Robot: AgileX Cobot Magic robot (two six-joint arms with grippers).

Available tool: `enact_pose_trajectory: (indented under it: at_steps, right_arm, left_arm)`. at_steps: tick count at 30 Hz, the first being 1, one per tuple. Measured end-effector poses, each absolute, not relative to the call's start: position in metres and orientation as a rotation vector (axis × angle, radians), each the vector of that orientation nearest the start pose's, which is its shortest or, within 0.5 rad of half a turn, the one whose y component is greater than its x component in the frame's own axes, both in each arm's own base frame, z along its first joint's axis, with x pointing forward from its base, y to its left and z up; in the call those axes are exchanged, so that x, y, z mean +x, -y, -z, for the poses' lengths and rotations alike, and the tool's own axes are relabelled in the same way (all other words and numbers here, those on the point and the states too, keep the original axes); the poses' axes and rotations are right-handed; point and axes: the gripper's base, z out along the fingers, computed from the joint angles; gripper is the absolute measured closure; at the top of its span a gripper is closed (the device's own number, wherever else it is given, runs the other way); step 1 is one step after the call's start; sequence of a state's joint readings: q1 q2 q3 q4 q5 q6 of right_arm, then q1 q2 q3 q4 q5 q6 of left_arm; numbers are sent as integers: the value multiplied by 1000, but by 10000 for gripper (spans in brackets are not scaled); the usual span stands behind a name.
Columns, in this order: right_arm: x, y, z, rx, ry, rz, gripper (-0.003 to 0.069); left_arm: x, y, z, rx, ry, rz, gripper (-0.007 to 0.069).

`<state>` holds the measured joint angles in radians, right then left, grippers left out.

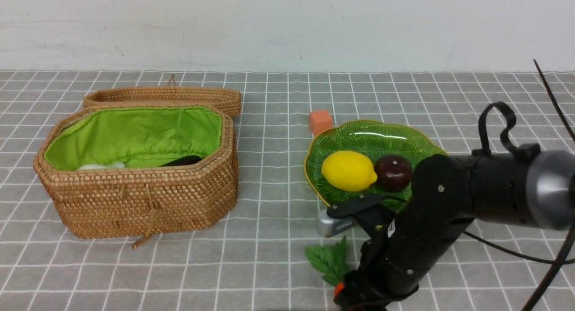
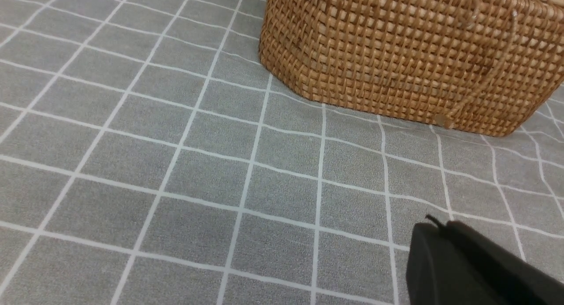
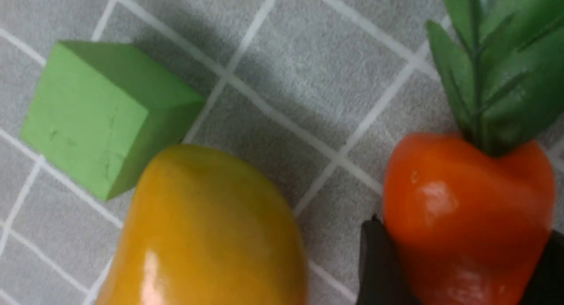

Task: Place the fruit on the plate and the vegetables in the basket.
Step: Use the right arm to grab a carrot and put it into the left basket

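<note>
An open wicker basket [image 1: 134, 198] with green lining sits at the left of a grey checked cloth [image 1: 269, 266]. Its lid [image 1: 166, 97] lies back behind it. Inside, a white radish [image 1: 101, 166] and a dark eggplant [image 1: 182, 161] just show above the front wall.

Well apart to the right, a green plate [image 1: 373, 135] holds a lemon [image 1: 348, 170] and a maroon fruit [image 1: 393, 172], side by side. An orange cube [image 1: 320, 121] stands just behind the plate's rim.

Nearer the robot than the plate, the right arm [image 1: 449, 203] reaches down. The right gripper [image 3: 460, 274] has a dark finger pressed against each side of the carrot [image 3: 467, 208], whose leaves [image 3: 498, 62] point away. A mango [image 3: 207, 234] lies on the cloth just beside the carrot, with a green cube [image 3: 97, 115] beside it.

The left gripper [image 2: 462, 269] shows only as a dark edge near the basket's outer wall, with its fingers together.
</note>
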<state>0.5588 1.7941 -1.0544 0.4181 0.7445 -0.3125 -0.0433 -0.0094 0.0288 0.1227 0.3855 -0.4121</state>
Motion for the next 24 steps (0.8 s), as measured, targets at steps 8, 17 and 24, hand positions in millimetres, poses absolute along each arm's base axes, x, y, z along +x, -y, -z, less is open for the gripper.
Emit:
enact_pose_trajectory:
  at_steps: [8, 17, 24]
  right_arm:
    - [291, -204, -220, -1020, -2757, -416, 307]
    - [343, -244, -375, -942, -2029, -566, 307]
    - [368, -299, -400, -801, -1572, -779, 307]
  left_arm:
    - [52, -2, -170, -272, -1870, 190, 622]
    - [52, -2, -170, -272, -1870, 190, 612]
    - [52, -2, -170, -272, -1870, 190, 606]
